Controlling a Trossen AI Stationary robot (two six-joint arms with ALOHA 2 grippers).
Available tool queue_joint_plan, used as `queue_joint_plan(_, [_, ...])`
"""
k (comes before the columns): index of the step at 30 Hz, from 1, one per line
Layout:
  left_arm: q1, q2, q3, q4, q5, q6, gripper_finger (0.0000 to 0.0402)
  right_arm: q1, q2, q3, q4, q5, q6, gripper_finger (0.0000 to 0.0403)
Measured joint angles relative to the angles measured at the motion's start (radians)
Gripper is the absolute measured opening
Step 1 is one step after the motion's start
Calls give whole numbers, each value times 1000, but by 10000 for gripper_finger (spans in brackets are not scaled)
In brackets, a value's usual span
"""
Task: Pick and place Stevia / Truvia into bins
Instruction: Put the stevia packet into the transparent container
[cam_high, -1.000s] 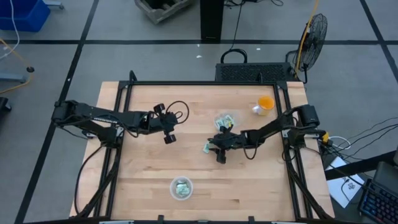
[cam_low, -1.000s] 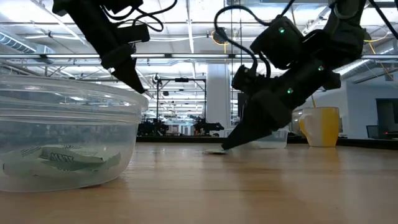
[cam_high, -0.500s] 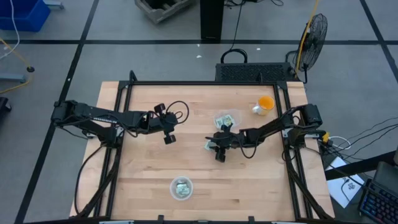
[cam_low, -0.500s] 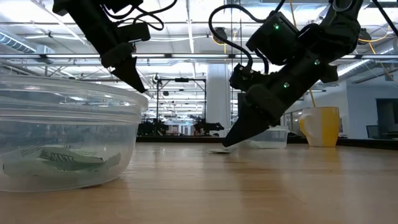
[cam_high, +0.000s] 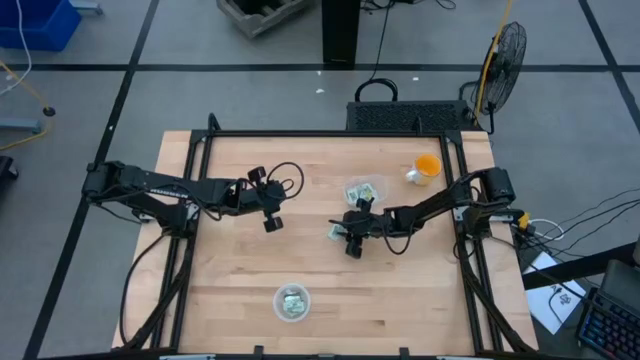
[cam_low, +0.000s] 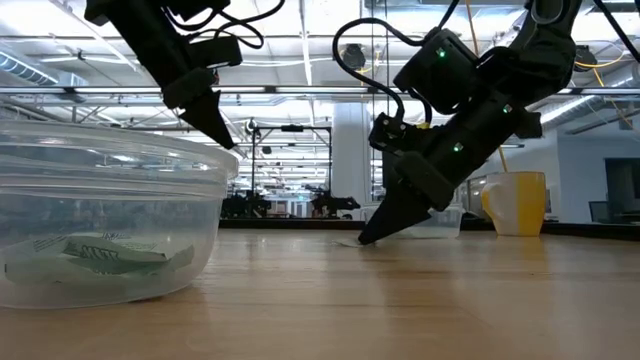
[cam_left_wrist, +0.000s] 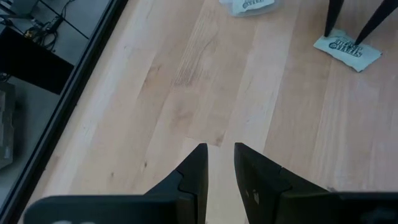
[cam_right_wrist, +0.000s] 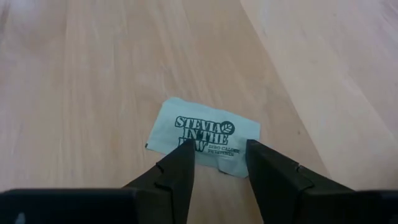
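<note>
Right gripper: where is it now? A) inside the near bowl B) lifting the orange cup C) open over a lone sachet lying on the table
C: the right gripper stands open, a finger on either side of the Stevia sachet lying flat on the table.

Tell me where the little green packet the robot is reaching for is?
In the high view, the loose Stevia packet lies flat on the table's middle, just below the upper clear bowl. The right gripper straddles its edge, fingers open.

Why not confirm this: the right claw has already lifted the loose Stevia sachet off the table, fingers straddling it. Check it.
Not lifted. In the right wrist view the Stevia sachet lies flat on the table, with the right claw down over it, fingers straddling it, open.
</note>
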Motion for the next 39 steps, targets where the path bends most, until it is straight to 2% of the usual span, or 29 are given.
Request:
queue_joint_plan(4, [0,0,0,-1,0,-3,85,0,2,0,-5,0,0,123])
queue_joint_plan(12, [0,0,0,-2,0,-4,85,0,-3,-1,9,-5,0,61])
queue_joint_plan(18, [0,0,0,-2,0,-6,85,6,-2,-2,39,-79,0,29])
queue_joint_plan(22, [0,0,0,-2,0,-6,85,21,-1,-3,106,-87,-3,9])
queue_joint_plan(31, [2,0,0,83,-38,8,85,62,-1,12,318,-108,-49,10])
queue_joint_plan(35, [2,0,0,95,-45,13,85,100,-1,101,284,-107,-116,10])
queue_joint_plan(39, [2,0,0,95,-113,15,85,155,-2,221,166,-109,-231,10])
